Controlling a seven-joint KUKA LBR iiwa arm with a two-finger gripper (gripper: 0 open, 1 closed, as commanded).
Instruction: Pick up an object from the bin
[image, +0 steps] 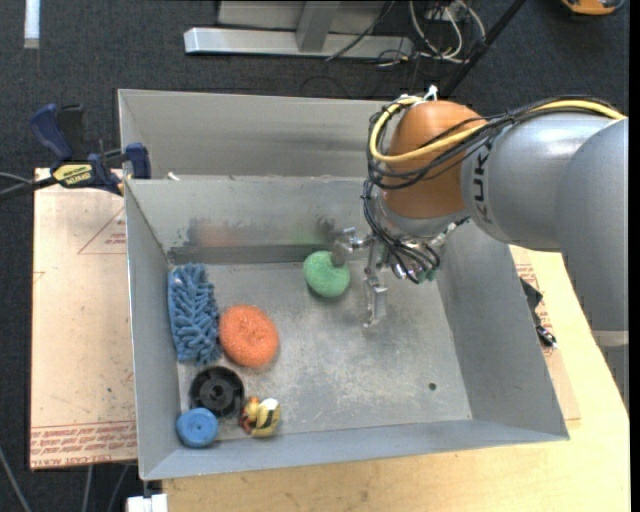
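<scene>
kuka arm's gripper (362, 282) is hanging low over the middle of the grey bin (400, 372), just beside a round green ball (326, 274).

its two fingers are standing apart with nothing between them, and the green ball is lying just to their left in the camera view, near the back wall; whether they are touching it cannot be told. well apart, along the left wall, a blue bristly pad (192, 311) and an orange scrubber ball (247, 337) are lying side by side, with a black ring (216, 389), a blue disc (197, 428) and a small yellow toy (262, 416) sitting in the front left corner.
</scene>
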